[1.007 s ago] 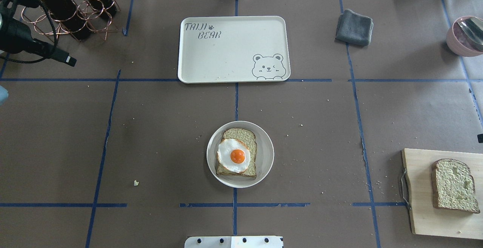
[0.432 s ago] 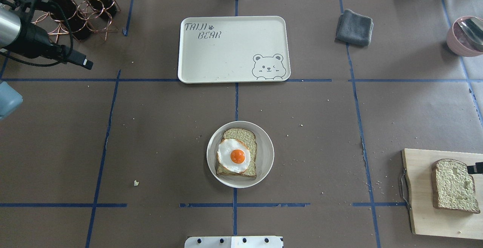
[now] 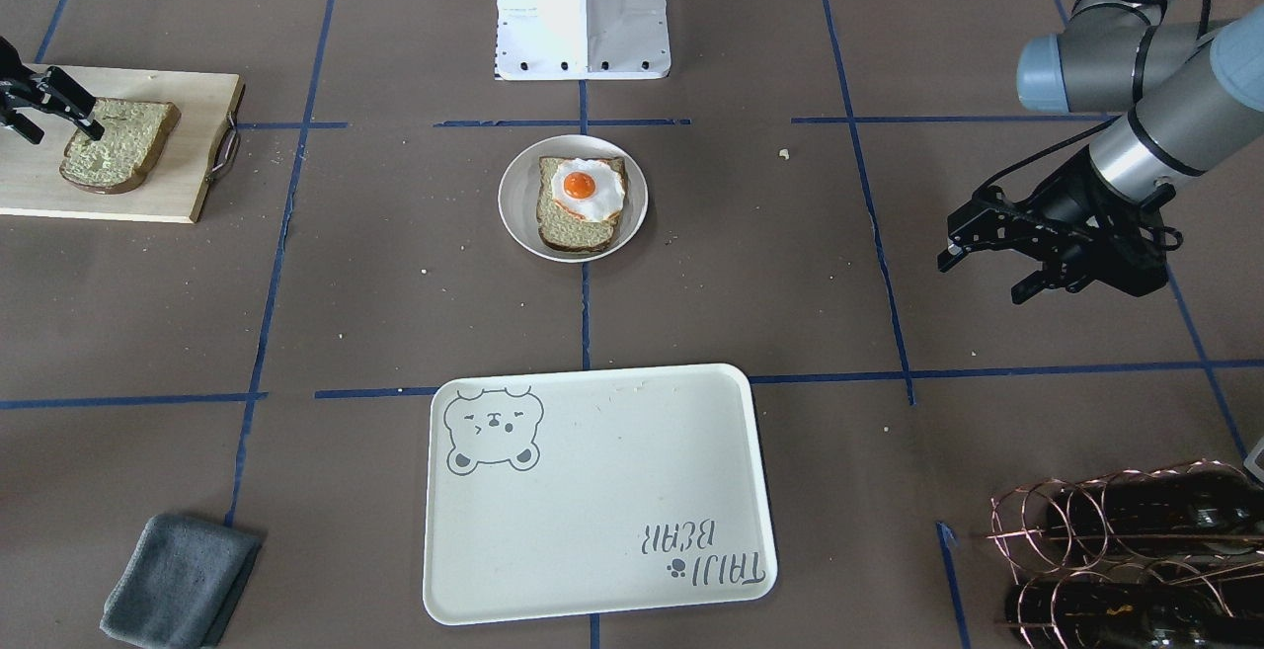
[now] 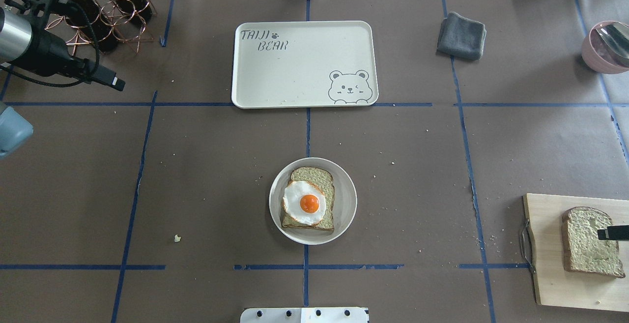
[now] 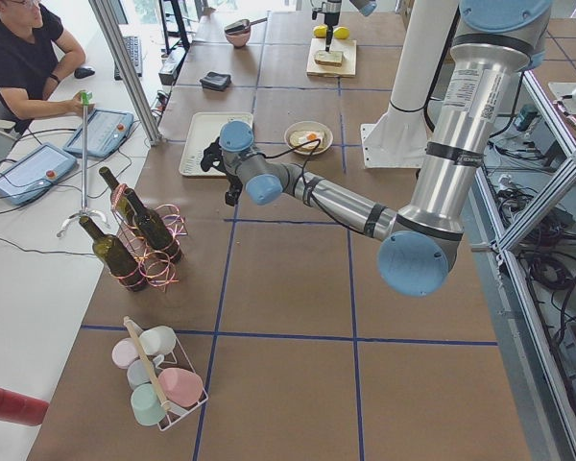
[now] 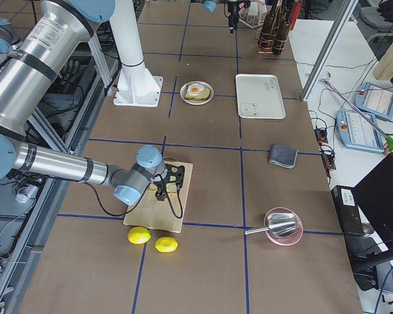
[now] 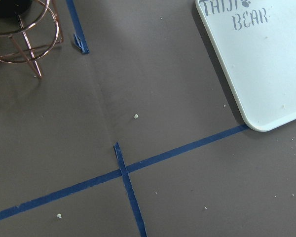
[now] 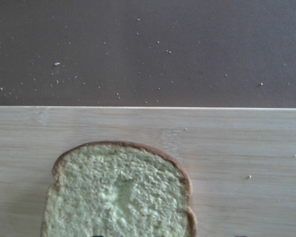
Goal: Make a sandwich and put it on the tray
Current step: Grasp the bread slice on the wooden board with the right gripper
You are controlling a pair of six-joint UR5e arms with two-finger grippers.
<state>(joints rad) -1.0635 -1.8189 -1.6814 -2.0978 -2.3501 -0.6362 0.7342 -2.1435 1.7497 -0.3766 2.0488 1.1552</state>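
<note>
A slice of bread (image 4: 314,178) with a fried egg (image 4: 304,202) on top lies on a small round plate (image 4: 344,205) at the table's near middle. A second slice of bread (image 4: 585,247) lies on a wooden cutting board (image 4: 548,274) at the near right; it also shows in the right wrist view (image 8: 118,197). My right gripper (image 3: 64,133) is open and hovers over that slice. The cream bear tray (image 4: 300,72) lies bare at the far middle. My left gripper (image 3: 983,279) is open and holds nothing, above the table left of the tray.
A copper rack with wine bottles (image 4: 98,8) stands at the far left behind my left arm. A grey cloth (image 4: 462,35) and a pink bowl (image 4: 604,47) are at the far right. Two lemons (image 6: 154,240) lie beside the board. The robot base (image 3: 583,7) is at the near edge.
My left gripper has moved rightward into the table area, toward the tray. My right gripper has come in from the right edge and now stands over the slice on the board.
</note>
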